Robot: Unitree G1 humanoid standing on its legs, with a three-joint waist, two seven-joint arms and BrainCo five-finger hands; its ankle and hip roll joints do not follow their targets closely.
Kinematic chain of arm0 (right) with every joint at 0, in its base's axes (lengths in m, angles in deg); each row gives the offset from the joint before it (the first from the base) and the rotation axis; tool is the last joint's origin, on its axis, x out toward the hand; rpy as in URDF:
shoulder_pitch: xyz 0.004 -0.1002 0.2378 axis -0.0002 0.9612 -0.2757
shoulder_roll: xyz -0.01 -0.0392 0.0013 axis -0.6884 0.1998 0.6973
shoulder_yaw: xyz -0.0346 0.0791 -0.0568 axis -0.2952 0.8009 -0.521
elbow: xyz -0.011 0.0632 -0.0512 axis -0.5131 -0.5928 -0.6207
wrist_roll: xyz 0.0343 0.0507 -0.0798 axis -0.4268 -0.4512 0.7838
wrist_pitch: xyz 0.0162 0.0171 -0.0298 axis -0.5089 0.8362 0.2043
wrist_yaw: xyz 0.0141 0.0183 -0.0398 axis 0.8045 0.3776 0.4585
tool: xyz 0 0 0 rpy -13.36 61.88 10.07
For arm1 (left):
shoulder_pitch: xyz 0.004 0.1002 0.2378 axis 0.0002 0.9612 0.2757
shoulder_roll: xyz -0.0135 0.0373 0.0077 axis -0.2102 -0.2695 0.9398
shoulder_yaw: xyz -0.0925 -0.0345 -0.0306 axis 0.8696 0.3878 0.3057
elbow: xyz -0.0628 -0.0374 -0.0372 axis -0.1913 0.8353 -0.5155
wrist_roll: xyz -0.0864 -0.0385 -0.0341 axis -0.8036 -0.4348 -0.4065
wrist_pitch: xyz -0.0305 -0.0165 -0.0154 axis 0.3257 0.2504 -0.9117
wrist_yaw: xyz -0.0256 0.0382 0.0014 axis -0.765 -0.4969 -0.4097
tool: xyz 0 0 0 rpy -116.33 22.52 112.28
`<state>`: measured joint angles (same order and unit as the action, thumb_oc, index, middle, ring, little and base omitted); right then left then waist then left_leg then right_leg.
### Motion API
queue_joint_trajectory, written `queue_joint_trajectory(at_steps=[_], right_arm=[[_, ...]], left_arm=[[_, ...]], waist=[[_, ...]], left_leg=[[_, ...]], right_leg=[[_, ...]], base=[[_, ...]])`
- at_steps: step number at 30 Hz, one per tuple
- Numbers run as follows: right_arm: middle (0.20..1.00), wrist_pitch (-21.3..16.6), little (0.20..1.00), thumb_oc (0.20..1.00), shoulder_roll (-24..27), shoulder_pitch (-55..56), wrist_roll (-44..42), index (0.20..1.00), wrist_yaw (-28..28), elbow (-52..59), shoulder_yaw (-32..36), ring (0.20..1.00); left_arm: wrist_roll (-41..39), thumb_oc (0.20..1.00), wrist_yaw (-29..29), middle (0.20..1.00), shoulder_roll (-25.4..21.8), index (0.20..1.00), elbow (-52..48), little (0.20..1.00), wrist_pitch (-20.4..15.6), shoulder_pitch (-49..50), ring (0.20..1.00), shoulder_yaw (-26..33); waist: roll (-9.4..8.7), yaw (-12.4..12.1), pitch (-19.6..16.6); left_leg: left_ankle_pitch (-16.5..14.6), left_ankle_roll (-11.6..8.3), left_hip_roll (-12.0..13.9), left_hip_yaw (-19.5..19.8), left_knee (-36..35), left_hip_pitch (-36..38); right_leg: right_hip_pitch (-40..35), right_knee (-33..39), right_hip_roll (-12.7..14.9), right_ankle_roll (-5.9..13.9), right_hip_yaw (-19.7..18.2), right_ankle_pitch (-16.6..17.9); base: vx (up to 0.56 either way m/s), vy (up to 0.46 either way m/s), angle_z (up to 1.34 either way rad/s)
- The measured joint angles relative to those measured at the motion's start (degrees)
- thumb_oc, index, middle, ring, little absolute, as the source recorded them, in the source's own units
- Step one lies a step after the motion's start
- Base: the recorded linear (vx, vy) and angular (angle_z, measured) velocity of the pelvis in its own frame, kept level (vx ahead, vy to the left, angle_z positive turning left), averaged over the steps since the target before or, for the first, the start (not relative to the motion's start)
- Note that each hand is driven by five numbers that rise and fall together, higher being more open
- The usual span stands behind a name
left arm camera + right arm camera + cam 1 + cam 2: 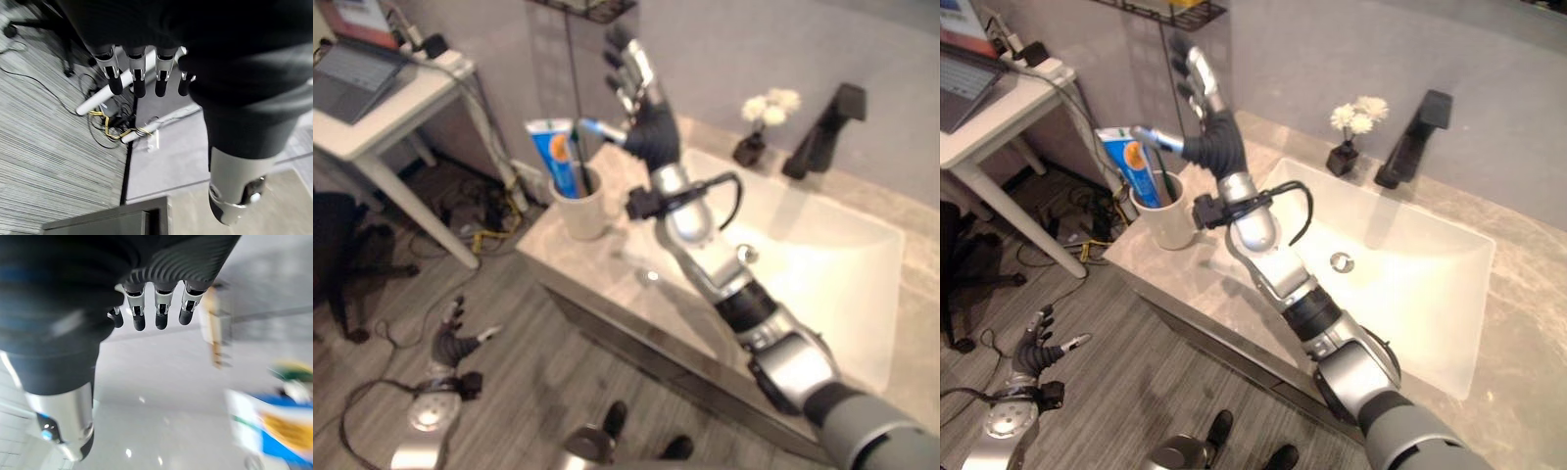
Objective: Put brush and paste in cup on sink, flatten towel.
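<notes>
A white cup (582,211) stands on the counter's left corner beside the sink (862,294). A blue toothpaste tube (555,157) leans in it, and a thin dark toothbrush handle (1163,186) stands next to the tube. My right hand (651,127) is raised above and just behind the cup, open, with straight fingers (156,308) and nothing in it. The blurred toothpaste tube (274,431) shows past it in the right wrist view. My left hand (1033,354) hangs low over the floor, open and holding nothing, its fingers (137,78) relaxed.
A black faucet (822,132) and a small dark vase of white flowers (759,122) stand behind the basin. A white table (372,127) with a laptop is at the left, with a black chair (337,245) and loose cables (484,220) below it.
</notes>
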<state>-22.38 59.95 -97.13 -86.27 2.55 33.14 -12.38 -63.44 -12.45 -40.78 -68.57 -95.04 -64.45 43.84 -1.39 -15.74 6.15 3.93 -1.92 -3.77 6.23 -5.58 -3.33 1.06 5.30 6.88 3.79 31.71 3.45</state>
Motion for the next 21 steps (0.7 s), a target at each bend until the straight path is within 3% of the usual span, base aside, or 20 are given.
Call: queue_joint_trajectory(at_steps=[3, 6, 7, 9, 10, 12, 15, 16, 17, 18, 21], right_arm=[[1.000, -0.11, 1.000, 1.000, 5.51, 0.26, 5.17, 1.000, -1.87, 5.01, 2.71, 1.000], [1.000, 0.24, 1.000, 1.000, 17.27, 0.91, 15.59, 1.000, -3.65, 11.72, 7.91, 1.000], [1.000, 0.18, 1.000, 1.000, 26.07, 2.01, 22.90, 1.000, -5.62, 12.84, 10.04, 1.000], [1.000, 0.82, 1.000, 1.000, 33.00, 4.86, 28.78, 1.000, -8.44, 13.48, 15.37, 1.000], [1.000, 0.51, 1.000, 1.000, 36.49, 7.72, 30.24, 1.000, -9.34, 14.33, 17.09, 1.000], [1.000, 0.51, 1.000, 1.000, 38.37, 15.70, 32.59, 1.000, -10.83, 15.13, 24.63, 1.000], [1.000, 0.52, 1.000, 1.000, 41.59, 31.66, 33.28, 1.000, -12.49, 13.46, 35.30, 1.000], [1.000, 1.69, 1.000, 1.000, 41.43, 35.65, 33.05, 1.000, -13.30, 7.33, 39.20, 1.000], [1.000, 2.70, 1.000, 1.000, 42.05, 38.28, 33.19, 1.000, -14.77, 4.28, 41.45, 1.000], [1.000, 3.37, 1.000, 1.000, 44.25, 47.62, 34.38, 1.000, -16.55, -3.16, 47.30, 1.000], [1.000, 8.90, 1.000, 1.000, 43.76, 58.69, 34.99, 1.000, -17.82, -15.81, 54.58, 1.000]], left_arm=[[-0.21, 1.000, -0.07, 1.000, 0.22, 1.000, -0.16, 1.000, -0.06, 0.74, 1.000, 0.28], [-0.92, 1.000, -1.06, 1.000, 0.87, 1.000, -1.54, 1.000, -0.26, 3.23, 1.000, 3.09], [-0.90, 1.000, -1.20, 1.000, 1.14, 1.000, -1.88, 1.000, -0.32, 5.00, 1.000, 4.08], [-0.15, 1.000, -1.70, 1.000, 1.13, 1.000, -1.43, 1.000, -0.36, 6.88, 1.000, 5.02], [0.38, 1.000, -2.29, 1.000, 1.13, 1.000, -1.30, 1.000, -0.47, 6.99, 1.000, 5.15], [1.27, 1.000, -2.54, 1.000, 0.96, 1.000, -1.14, 1.000, -1.02, 8.02, 1.000, 6.31], [1.50, 1.000, -3.32, 1.000, 0.96, 1.000, -1.15, 1.000, -1.31, 8.07, 1.000, 8.99], [1.53, 1.000, -3.29, 1.000, 0.91, 1.000, -0.99, 1.000, -1.53, 9.31, 1.000, 10.56], [1.44, 1.000, -3.32, 1.000, 0.81, 1.000, -0.96, 1.000, -1.38, 9.84, 1.000, 10.77], [0.72, 1.000, -4.60, 1.000, 0.73, 1.000, -3.67, 1.000, -1.60, 9.69, 1.000, 12.00], [-0.44, 1.000, -4.98, 1.000, -0.70, 1.000, -9.48, 1.000, -2.15, 12.13, 1.000, 15.37]], waist=[[1.31, 1.94, -0.51], [1.72, 3.63, -1.02], [2.10, 3.63, -1.78], [2.37, 6.92, -2.74], [2.72, 7.41, -3.28], [2.53, 9.49, -4.35], [2.37, 11.76, -4.93], [2.53, 13.37, -4.98], [2.71, 13.75, -5.06], [2.46, 14.03, -5.31], [1.95, 14.28, -5.88]], left_leg=[[-0.43, 0.44, 0.15, -2.27, -0.04, 0.97], [-1.13, 1.40, 0.27, -5.22, -0.04, 2.25], [-1.46, 2.00, 0.24, -6.51, -0.08, 2.67], [-1.88, 2.38, 0.22, -8.02, -0.06, 3.74], [-2.11, 2.69, 0.20, -8.28, -0.08, 3.76], [-2.57, 2.71, 0.39, -10.23, -0.10, 4.62], [-3.10, 3.10, 0.62, -10.57, -0.12, 5.04], [-3.31, 3.33, 0.65, -10.94, -0.12, 5.11], [-3.38, 3.24, 0.66, -11.46, -0.13, 5.21], [-3.96, 3.27, 0.64, -10.37, -0.32, 4.70], [-3.94, 3.26, 0.68, -10.18, -0.29, 4.27]], right_leg=[[-0.05, -0.19, -0.05, -0.21, -2.11, 0.68], [0.09, -0.03, -0.23, 0.03, -5.17, 0.99], [0.10, -0.12, -0.22, -0.06, -6.65, 1.18], [-0.04, -0.13, -0.24, 0.14, -8.04, 1.51], [-0.18, -0.13, -0.32, 0.24, -8.40, 1.48], [-0.14, -0.06, -0.69, 0.21, -10.60, 1.54], [-0.34, -0.14, -0.92, 0.19, -11.02, 1.42], [-0.21, -0.17, -0.92, 0.19, -11.22, 1.41], [-0.13, -0.30, -0.93, 0.19, -11.65, 1.41], [-0.47, -0.32, -0.91, 0.36, -11.10, 1.10], [0.31, -0.30, -0.92, 0.71, -10.77, 0.78]], base=[[-0.06, -0.004, -0.34], [0.01, 0.015, -0.49], [0.00, 0.017, -0.66], [0.01, 0.024, -0.46], [0.01, 0.027, -0.43], [0.02, 0.032, -0.39], [0.01, 0.012, -0.16], [0.01, -0.002, -0.24], [0.00, 0.000, 0.00], [0.03, -0.010, 0.15], [0.01, -0.008, 0.10]])
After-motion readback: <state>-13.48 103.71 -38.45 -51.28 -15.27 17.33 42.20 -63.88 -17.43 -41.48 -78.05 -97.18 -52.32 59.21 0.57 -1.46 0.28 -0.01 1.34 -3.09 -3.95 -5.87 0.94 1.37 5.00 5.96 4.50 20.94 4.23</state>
